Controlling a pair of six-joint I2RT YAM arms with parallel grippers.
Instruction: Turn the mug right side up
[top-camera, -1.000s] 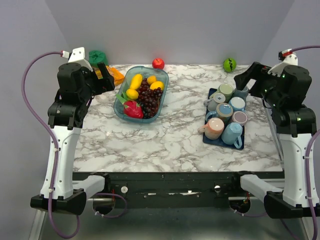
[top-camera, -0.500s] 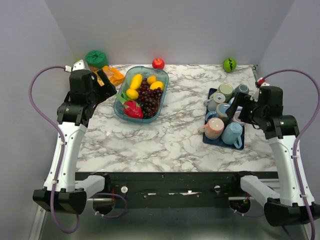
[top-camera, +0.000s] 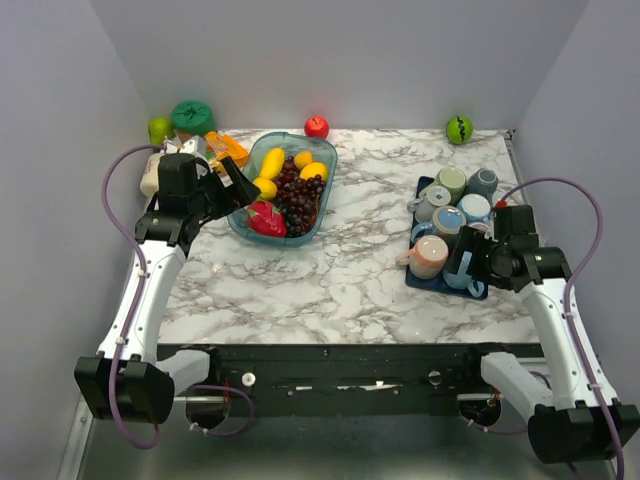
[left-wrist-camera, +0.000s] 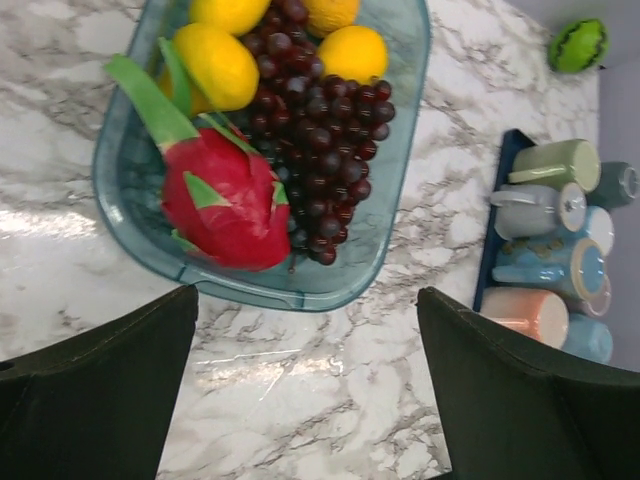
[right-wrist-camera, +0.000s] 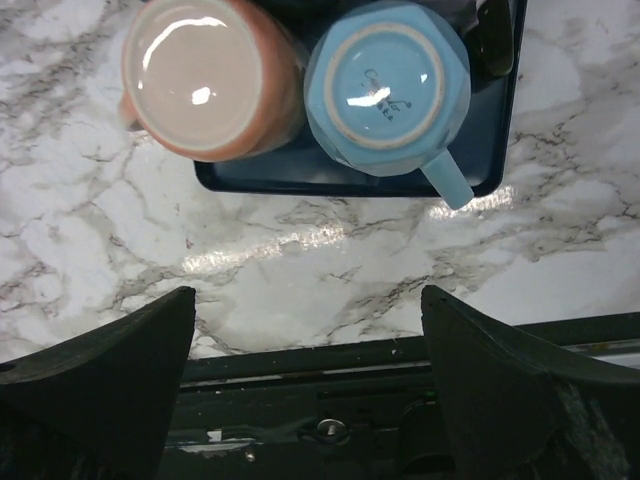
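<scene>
Several mugs crowd a dark blue tray (top-camera: 445, 284) at the right. In the right wrist view a light blue mug (right-wrist-camera: 385, 85) stands base up at the tray's (right-wrist-camera: 300, 180) near edge, its handle pointing to the near right. A salmon pink mug (right-wrist-camera: 210, 75) beside it also shows a flat glossy end. My right gripper (top-camera: 468, 266) is open and empty (right-wrist-camera: 310, 400), above the table just in front of these two mugs. My left gripper (top-camera: 240, 190) is open and empty (left-wrist-camera: 305, 390), hovering at the near left edge of the fruit bowl.
A clear blue bowl (top-camera: 325, 150) holds a dragon fruit (left-wrist-camera: 225, 200), grapes and yellow fruit. A red apple (top-camera: 316, 126) and green ball (top-camera: 459, 129) lie at the back edge. A green object (top-camera: 193, 115) and orange packet (top-camera: 230, 150) sit back left.
Both arms have swung down and inward. The right gripper dropped from above the tray's far right to its near edge. The left gripper came down to the bowl.
</scene>
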